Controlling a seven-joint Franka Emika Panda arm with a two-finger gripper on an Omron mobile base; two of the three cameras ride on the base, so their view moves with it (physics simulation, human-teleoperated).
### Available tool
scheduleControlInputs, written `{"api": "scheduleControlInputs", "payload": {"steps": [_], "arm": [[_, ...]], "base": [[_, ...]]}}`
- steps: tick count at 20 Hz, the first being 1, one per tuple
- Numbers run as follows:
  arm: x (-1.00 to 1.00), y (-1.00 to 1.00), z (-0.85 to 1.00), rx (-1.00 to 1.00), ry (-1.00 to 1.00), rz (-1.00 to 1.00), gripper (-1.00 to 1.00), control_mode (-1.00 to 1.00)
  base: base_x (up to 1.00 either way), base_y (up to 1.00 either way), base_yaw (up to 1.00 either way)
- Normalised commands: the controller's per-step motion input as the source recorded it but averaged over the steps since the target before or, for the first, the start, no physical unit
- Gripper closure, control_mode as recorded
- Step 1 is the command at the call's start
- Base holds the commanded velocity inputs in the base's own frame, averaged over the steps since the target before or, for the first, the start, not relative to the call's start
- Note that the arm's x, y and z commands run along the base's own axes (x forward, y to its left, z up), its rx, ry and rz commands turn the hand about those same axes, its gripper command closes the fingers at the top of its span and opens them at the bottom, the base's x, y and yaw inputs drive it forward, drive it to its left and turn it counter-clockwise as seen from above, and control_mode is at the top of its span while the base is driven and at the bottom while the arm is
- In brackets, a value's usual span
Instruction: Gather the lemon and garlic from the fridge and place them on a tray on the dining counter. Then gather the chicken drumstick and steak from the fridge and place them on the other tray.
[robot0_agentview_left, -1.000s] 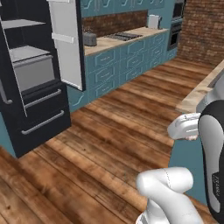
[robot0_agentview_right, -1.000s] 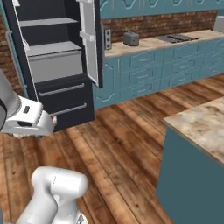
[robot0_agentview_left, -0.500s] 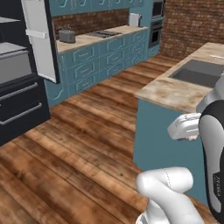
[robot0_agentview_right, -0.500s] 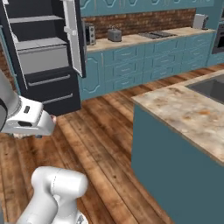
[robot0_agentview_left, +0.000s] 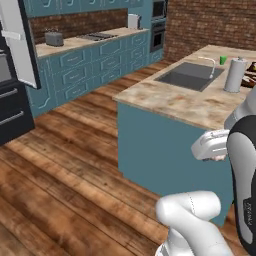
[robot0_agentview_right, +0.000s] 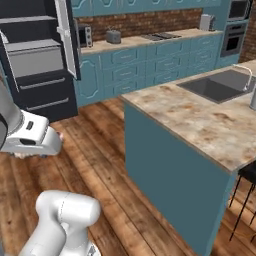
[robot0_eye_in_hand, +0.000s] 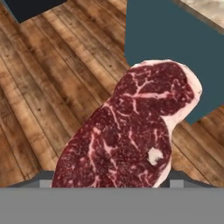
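Right now, the steak (robot0_eye_in_hand: 127, 131) is held between the gripper's (robot0_eye_in_hand: 109, 177) two fingers, seen in the hand view. The fingers are set wide apart and are closed on the meat, one on each side of it. The steak is dark red with pale lines and a white edge of fat. It is held up over the brown wood floor (robot0_eye_in_hand: 48, 83), near the teal side of the dining counter (robot0_eye_in_hand: 170, 39).

From the left base view, the dining counter (robot0_agentview_left: 200, 102) is seen just ahead of the arm, with a grey sink (robot0_agentview_left: 187, 76) set into its top. A green cup (robot0_agentview_left: 223, 60) and a grey roll (robot0_agentview_left: 235, 75) are stood past the sink. The fridge (robot0_agentview_right: 37, 65) is seen far back with its door open.
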Motion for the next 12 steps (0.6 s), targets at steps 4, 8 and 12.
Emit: {"api": "scheduleControlInputs", "payload": {"steps": [4, 8, 12], "arm": [[0.00, 0.00, 0.00, 0.00, 0.00, 0.00, 1.00, 1.00], [0.00, 0.00, 0.00, 0.00, 0.00, 0.00, 1.00, 1.00], [0.00, 0.00, 0.00, 0.00, 0.00, 0.00, 1.00, 1.00]], "base": [[-0.09, -1.00, -0.04], [0.00, -1.00, 0.00], [0.00, -1.00, 0.00]]}}
